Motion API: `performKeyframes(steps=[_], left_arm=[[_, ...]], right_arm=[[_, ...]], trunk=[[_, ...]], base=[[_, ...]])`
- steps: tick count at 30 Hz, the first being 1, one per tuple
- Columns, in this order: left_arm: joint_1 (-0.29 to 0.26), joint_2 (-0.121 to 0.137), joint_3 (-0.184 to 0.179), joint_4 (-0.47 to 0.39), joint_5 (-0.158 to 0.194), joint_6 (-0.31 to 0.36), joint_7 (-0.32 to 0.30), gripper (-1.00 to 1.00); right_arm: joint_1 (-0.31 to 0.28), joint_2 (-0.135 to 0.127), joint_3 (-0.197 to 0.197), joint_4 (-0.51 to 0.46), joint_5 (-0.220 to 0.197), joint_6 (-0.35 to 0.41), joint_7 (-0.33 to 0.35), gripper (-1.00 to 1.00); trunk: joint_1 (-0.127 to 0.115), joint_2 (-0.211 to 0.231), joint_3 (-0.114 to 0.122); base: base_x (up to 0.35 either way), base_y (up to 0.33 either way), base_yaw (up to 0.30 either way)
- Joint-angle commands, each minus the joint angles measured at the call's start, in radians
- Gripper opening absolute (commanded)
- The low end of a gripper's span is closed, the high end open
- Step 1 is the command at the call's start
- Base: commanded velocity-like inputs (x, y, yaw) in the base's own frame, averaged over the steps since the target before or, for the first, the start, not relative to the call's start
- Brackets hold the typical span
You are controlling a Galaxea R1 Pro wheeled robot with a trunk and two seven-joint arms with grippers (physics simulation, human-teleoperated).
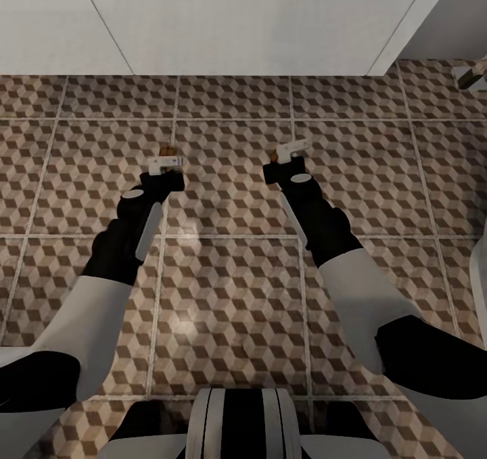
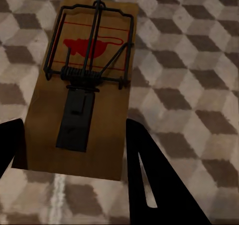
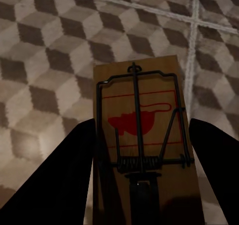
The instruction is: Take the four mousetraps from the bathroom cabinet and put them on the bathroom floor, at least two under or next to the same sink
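Two mousetraps are in hand above the bathroom floor [image 1: 230,276], which has brown and cream cube-pattern tiles. My left gripper [image 1: 166,162] is shut on one mousetrap [image 1: 167,150]. In the left wrist view this tan board [image 2: 45,110], with dark wire and a red mark, sits between the dark fingers [image 2: 149,180] of the left gripper [image 2: 74,125]. My right gripper [image 1: 292,150] is shut on the other mousetrap [image 1: 280,153], seen close between the jaws of the right gripper [image 3: 142,128] as a tan board [image 3: 164,70]. The cabinet is in view and the bathroom sink is out of view.
A white panelled unit [image 1: 223,19] spans the far side just beyond both grippers. A small object [image 1: 472,75] lies on the tiles at the far right. A white curved edge [image 1: 483,276] shows at the right border. Open tiles stretch between and around my arms.
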Motion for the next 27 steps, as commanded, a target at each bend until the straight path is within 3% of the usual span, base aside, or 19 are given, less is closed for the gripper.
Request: performKeyframes(steps=[1,12,23,27], left_arm=[[-0.001,0.000,-0.002,0.014,0.006,0.005,0.011,-1.00],[-0.007,-0.005,-0.001,0.176,0.005,0.037,0.014,-1.00],[-0.032,-0.031,0.000,0.237,0.001,0.044,0.019,-1.00],[-0.049,-0.032,0.000,0.239,0.001,0.048,0.051,-1.00]], right_arm=[[-0.001,0.000,0.002,-0.001,0.008,0.017,-0.002,-1.00],[-0.008,0.004,0.002,-0.001,0.006,0.069,-0.001,-1.00],[-0.012,0.004,0.002,-0.001,0.006,0.098,0.001,-1.00],[-0.012,0.004,0.002,-0.001,0.005,0.105,0.002,-1.00]], trunk=[[0.000,0.000,-0.001],[0.000,0.000,-0.001],[0.000,0.000,-0.001],[0.000,0.000,-0.001]], base=[[0.000,0.000,0.000],[0.000,0.000,0.000],[0.000,0.000,0.000],[0.000,0.000,0.000]])
